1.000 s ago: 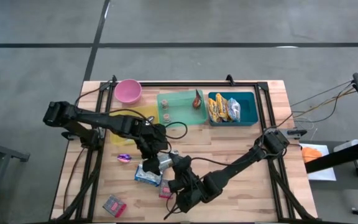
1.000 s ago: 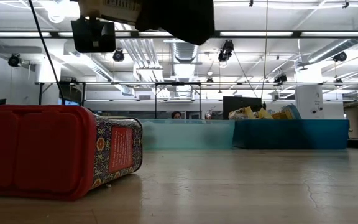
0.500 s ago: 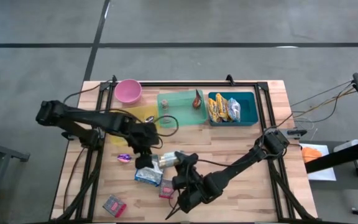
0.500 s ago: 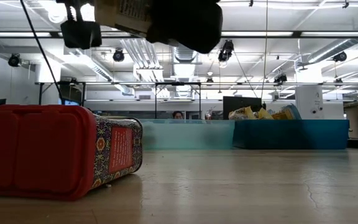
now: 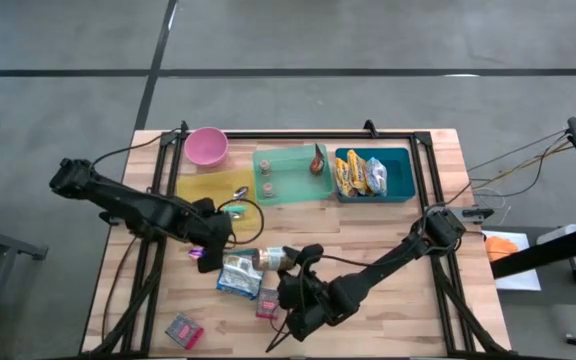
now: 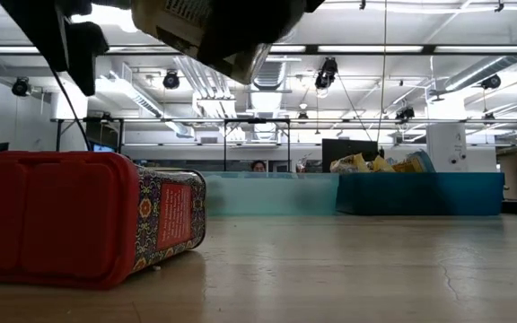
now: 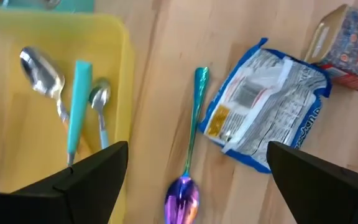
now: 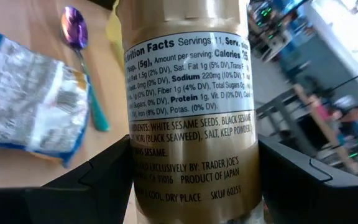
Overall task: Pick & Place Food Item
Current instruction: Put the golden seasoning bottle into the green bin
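While lifted off the table, the jar (image 8: 190, 112) sits clamped in the right pincer (image 5: 286, 262).

The seasoning jar (image 8: 190, 106) is running off the right wrist view's upper and lower edges, its cap unseen; the red tin (image 6: 83, 218) is being cropped at the low view's left edge; the room behind is blurring out.
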{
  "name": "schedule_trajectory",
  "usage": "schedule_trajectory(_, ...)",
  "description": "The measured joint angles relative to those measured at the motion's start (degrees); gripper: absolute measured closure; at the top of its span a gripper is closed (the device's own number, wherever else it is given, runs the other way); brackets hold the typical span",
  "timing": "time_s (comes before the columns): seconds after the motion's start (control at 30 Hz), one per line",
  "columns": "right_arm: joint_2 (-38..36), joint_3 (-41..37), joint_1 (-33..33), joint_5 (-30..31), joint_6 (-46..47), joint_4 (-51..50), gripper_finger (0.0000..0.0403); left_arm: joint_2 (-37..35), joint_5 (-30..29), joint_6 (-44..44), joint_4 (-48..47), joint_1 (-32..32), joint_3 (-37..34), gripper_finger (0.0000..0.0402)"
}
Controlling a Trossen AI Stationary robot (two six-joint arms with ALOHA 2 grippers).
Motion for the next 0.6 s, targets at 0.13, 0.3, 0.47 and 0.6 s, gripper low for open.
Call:
schedule_trajectory(0.13, -0.15, 0.0, -0.2, -1.42, 3.66, -0.22, 0.013, -0.01, -0.05, 4.69, 1.98, -0.45, -1.05, 0.001)
schedule_trajectory(0.3, -0.74, 0.0, -0.39, -2.95, 7.45, -0.63, 0.013, -0.01, -0.43, 9.96, 6.02, -2.02, -1.22, 0.001)
schedule_trajectory(0.47, -1.65, -0.06, -0.95, -7.79, 11.15, -2.28, 0.013, -0.01, -0.64, 12.97, 8.57, -2.62, -0.26, 0.001)
schedule_trajectory(0.6, -3.09, -0.22, -1.91, -11.96, 15.07, -6.42, 0.013, -0.01, -0.66, 14.4, 9.87, -2.62, 0.28, 0.001)
